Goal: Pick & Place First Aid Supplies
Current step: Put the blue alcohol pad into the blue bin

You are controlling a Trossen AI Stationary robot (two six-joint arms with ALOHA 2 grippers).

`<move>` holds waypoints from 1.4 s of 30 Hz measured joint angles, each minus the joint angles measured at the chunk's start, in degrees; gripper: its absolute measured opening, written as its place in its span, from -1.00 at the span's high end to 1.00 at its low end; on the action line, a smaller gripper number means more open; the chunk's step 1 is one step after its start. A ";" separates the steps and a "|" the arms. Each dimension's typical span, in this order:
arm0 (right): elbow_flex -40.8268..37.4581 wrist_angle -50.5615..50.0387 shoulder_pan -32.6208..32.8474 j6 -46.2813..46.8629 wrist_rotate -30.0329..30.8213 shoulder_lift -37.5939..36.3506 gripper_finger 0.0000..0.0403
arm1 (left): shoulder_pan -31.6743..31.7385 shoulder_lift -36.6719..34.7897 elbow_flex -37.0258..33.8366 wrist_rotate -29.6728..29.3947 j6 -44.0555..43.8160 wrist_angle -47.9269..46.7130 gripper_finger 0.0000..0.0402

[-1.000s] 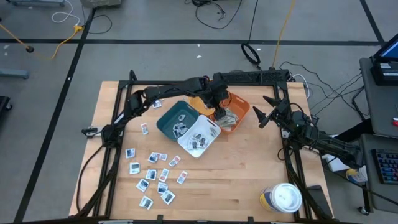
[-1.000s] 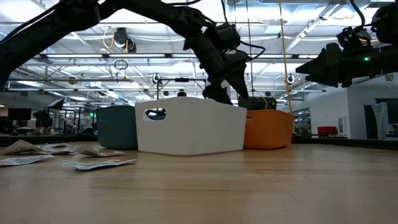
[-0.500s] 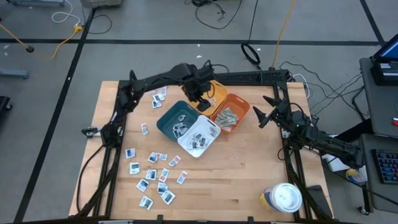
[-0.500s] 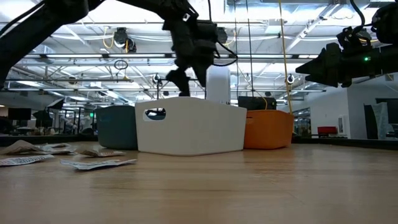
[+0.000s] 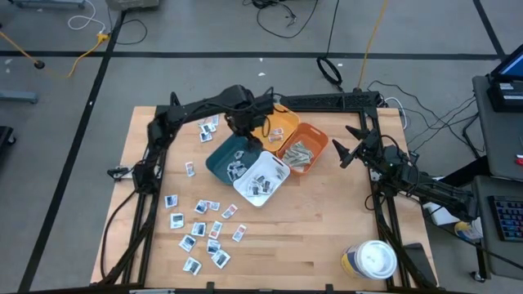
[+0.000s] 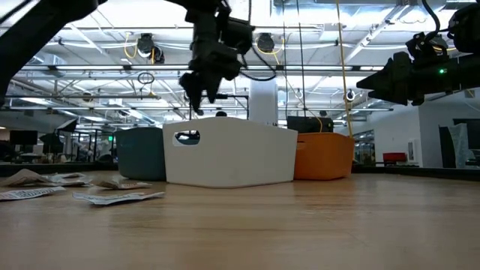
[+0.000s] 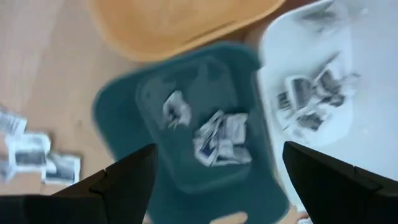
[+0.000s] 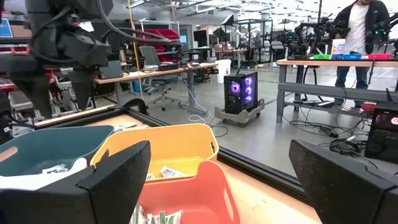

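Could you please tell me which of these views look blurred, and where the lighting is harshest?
Left wrist view: motion-smeared, the teal bin and its packets are soft. Low view: bright ceiling lights behind, so the left hand reads as a silhouette. High view: evenly lit and sharp. Right wrist view: the near bins are slightly soft.

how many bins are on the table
4. The teal bin, white bin, orange bin and yellow bin sit clustered at the table's middle, yellow farthest back, partly under the left arm.
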 joint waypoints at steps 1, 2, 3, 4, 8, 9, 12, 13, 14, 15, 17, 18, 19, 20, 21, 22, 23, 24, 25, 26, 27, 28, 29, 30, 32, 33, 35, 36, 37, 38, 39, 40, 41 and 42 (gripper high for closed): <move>0.01 0.01 0.02 0.00 0.02 0.00 -0.87 | 0.46 -0.93 -1.77 -0.07 -0.49 0.45 -0.75; 0.00 0.01 0.00 0.00 0.00 0.00 -0.87 | 0.97 -2.19 -3.84 -0.44 -0.64 1.27 -0.75; 0.00 0.01 0.02 0.02 0.00 0.00 -0.87 | 1.52 -3.67 -6.19 -0.61 -0.79 2.47 -0.75; 0.02 0.01 0.00 0.02 0.00 0.00 -0.87 | 2.06 -5.17 -8.74 -1.16 -0.81 3.93 -0.75; 0.02 0.01 0.02 0.02 0.02 0.00 -0.87 | 4.49 -10.74 -18.76 -2.98 -0.83 10.71 -0.75; 0.02 0.01 0.01 0.02 0.01 0.00 -0.87 | 5.32 -12.11 -20.93 -3.30 -0.83 12.15 -0.75; -0.01 0.01 0.02 0.02 0.00 0.02 -0.87 | 8.37 -15.21 -26.52 -4.72 -1.17 15.15 -0.75; -0.01 0.01 0.00 0.02 0.01 0.02 -0.87 | 9.54 -16.03 -28.21 -5.37 -1.66 15.50 -0.75; 0.02 -0.02 0.00 0.01 0.00 0.04 -0.87 | 10.68 -16.80 -29.65 -5.94 -2.26 15.76 -0.75; 0.02 0.01 0.02 0.00 0.02 0.02 -0.87 | 11.83 -17.47 -30.84 -6.63 -2.95 15.84 -0.75; 0.01 0.00 0.00 0.00 0.00 0.02 -0.87 | 14.14 -18.60 -32.63 -8.08 -4.29 16.12 -0.75; 0.01 0.01 0.01 0.01 0.00 0.02 -0.87 | 15.33 -18.96 -33.47 -8.45 -4.80 16.16 -0.75; 0.02 0.01 0.02 0.00 0.00 0.02 -0.87 | 16.52 -19.25 -34.30 -8.69 -5.01 16.14 -0.75; 0.01 0.01 0.01 0.00 0.00 0.02 -0.87 | 17.57 -19.38 -34.83 -8.74 -5.07 16.14 -0.75; -0.01 0.01 0.02 0.01 0.01 0.02 -0.87 | 18.48 -19.44 -35.14 -8.74 -5.07 16.06 -0.75; 0.00 0.01 0.00 0.00 0.01 0.02 -0.87 | 19.37 -19.46 -35.35 -8.83 -5.05 16.02 -0.75; 0.00 0.01 0.01 0.00 0.00 0.02 -0.87 | 20.20 -19.46 -35.48 -8.82 -5.06 16.06 -0.75; 0.00 0.01 0.01 0.01 0.00 0.02 -0.87 | 21.00 -19.45 -35.59 -8.81 -5.09 16.10 -0.75; 0.02 0.01 0.00 0.01 0.00 0.02 -0.87 | 21.70 -19.45 -35.64 -8.80 -5.17 16.10 -0.75; 0.02 0.01 0.02 0.02 0.00 0.02 -0.87 | 22.32 -19.45 -35.64 -8.80 -5.35 16.12 -0.75; 0.00 0.01 0.02 0.02 0.00 0.02 -0.87 | 22.92 -19.45 -35.64 -8.80 -5.37 16.10 -0.75; 0.01 0.01 0.00 0.01 0.00 0.02 -0.87 | 23.42 -19.45 -35.64 -8.80 -5.33 16.08 -0.75; 0.02 0.01 0.02 0.02 0.00 0.02 -0.87 | 23.84 -19.45 -35.64 -8.80 -5.23 16.08 -0.75; 0.00 0.01 0.00 0.02 0.00 0.02 -0.87 | 24.18 -19.45 -35.64 -8.81 -5.09 16.03 -0.75; 0.01 0.01 0.01 0.00 0.00 0.02 -0.87 | 24.57 -19.46 -36.02 -8.80 -5.04 16.21 -0.75; 0.00 0.01 0.00 0.00 0.00 0.02 -0.87 | 24.61 -19.49 -36.76 -8.81 -5.03 16.55 -0.75; 0.01 0.01 0.00 0.01 0.00 0.02 -0.87 | 24.61 -19.47 -39.19 -8.74 -5.07 18.69 -0.75; 0.01 0.01 0.00 0.02 0.00 0.02 -0.87 | 24.61 -19.45 -40.50 -8.73 -5.34 19.97 -0.75; 0.00 0.01 0.01 0.00 0.00 0.02 -0.87 | 24.57 -19.45 -41.78 -8.71 -5.80 21.25 -0.75; 0.01 0.01 0.01 0.01 0.01 0.02 -0.87 | 24.55 -19.45 -43.12 -8.63 -6.41 22.68 -0.75; 0.01 0.01 0.01 0.00 0.01 0.02 -0.87 | 24.46 -19.45 -44.50 -8.64 -6.93 24.05 -0.75; -0.01 0.01 0.00 0.02 0.00 0.02 -0.87 | 24.35 -19.45 -45.88 -8.65 -7.33 25.37 -0.75; 0.01 0.01 0.01 0.01 0.00 0.02 -0.87 | 24.21 -19.43 -47.26 -8.63 -7.57 26.90 -0.75; 0.00 0.01 0.01 0.01 0.01 0.02 -0.87 | 24.11 -19.42 -48.60 -8.64 -7.74 28.42 -0.75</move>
